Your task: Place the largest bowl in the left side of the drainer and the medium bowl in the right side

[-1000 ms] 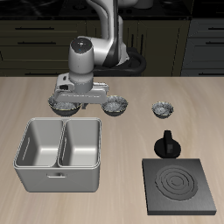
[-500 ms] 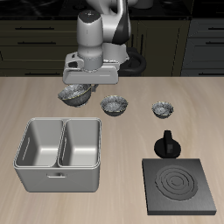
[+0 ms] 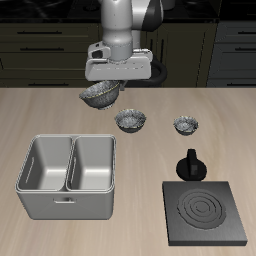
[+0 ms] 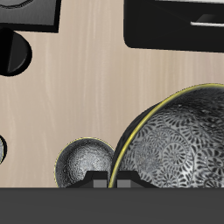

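The gripper holds the largest bowl by its rim, jaws closed on the metal, clear of the table. The bowl hangs tilted, its mouth facing up and toward about 11 o'clock in the exterior view, with no long axis to speak of, being round. It sits above the table at 12 o'clock from the drainer, whose two compartments are bare. The medium bowl rests upright at the held bowl's 4 o'clock. Since half a second ago the bowl has risen, shifted toward 3 o'clock and tipped further. In the wrist view its speckled inside looms close.
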Robot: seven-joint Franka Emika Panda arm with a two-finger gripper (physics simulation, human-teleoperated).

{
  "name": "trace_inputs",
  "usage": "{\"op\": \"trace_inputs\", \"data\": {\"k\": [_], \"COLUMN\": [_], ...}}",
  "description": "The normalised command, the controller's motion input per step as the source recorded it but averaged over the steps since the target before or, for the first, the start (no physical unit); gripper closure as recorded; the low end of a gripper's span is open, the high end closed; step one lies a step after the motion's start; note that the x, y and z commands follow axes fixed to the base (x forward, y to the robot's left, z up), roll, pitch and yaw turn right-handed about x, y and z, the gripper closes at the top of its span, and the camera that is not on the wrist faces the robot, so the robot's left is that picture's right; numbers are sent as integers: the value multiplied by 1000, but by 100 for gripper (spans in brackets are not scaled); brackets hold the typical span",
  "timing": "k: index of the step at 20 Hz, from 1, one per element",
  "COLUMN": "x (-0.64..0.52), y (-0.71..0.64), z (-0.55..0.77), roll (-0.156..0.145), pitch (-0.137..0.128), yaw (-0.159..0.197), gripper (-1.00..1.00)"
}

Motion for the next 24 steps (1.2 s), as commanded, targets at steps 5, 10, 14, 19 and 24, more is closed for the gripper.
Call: {"op": "trace_inputs", "data": {"k": [5,10,14,19,24], "x": [169,184,170,320,326], "y": [185,256,244,189,46], "z": [314,230,112,135,190], "roll": [-2,9,6,-31,-45], "pitch": [-9,9,35,32,10], "yaw": [-19,-37,-31,-40,-41], "gripper": [100,100,100,100,100]}}
